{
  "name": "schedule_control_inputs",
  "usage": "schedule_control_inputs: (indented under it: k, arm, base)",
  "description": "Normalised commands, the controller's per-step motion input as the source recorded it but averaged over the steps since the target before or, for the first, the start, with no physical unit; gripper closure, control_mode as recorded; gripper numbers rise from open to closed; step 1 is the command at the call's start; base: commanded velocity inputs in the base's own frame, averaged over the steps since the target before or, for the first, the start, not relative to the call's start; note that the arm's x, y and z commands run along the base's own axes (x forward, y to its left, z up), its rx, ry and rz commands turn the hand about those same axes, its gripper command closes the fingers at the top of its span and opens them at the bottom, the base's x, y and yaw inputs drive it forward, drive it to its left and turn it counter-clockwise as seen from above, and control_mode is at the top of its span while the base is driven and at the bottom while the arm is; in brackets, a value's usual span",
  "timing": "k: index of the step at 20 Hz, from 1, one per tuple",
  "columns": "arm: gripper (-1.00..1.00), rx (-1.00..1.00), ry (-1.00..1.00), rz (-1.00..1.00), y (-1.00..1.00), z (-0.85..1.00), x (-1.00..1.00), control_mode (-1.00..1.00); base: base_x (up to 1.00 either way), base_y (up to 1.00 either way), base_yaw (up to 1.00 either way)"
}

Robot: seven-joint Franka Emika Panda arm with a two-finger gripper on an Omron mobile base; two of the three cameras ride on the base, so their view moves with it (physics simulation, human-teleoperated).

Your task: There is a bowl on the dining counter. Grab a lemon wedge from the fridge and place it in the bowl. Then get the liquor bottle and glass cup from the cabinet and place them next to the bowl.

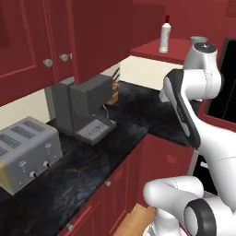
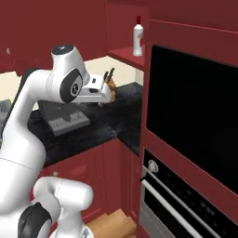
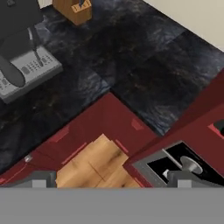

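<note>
The liquor bottle (image 1: 165, 34) (image 2: 138, 36), whitish with a red top, stands upright on the shelf of the open red cabinet (image 1: 154, 50) (image 2: 124, 55). To its right, the glass cup (image 1: 198, 40) shows partly behind my arm's upper joint. My gripper (image 3: 111, 181) is open with nothing between its fingers. It hangs over the corner of the veined black counter (image 3: 148, 74), well below and in front of the shelf. My hand (image 2: 97, 90) reaches out at about knife-block height. The bowl, lemon wedge, fridge and dining counter are out of view.
A grey coffee machine (image 1: 85, 110) (image 3: 22, 57), a silver toaster (image 1: 27, 154) and a wooden knife block (image 1: 113, 90) (image 3: 74, 8) stand on the black counter. A black wall oven (image 2: 190, 125) in a red housing rises at the right. Wood floor (image 3: 92, 164) lies below.
</note>
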Motion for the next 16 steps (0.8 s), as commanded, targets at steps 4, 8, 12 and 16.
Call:
schedule_control_inputs:
  k: [4, 8, 12, 16]
  arm:
    - [-1.0, 0.0, 0.0, 0.0, 0.0, 0.0, 0.0, 1.0]
    - [-1.0, 0.0, 0.0, 0.0, 0.0, 0.0, 0.0, 1.0]
    - [-1.0, 0.0, 0.0, 0.0, 0.0, 0.0, 0.0, 1.0]
    - [-1.0, 0.0, 0.0, 0.0, 0.0, 0.0, 0.0, 1.0]
  base:
    - [0.01, 0.46, -0.59]
    - [0.3, 0.46, -0.4]
    - [0.95, 0.62, -0.17]
    - [0.99, 0.42, -0.09]
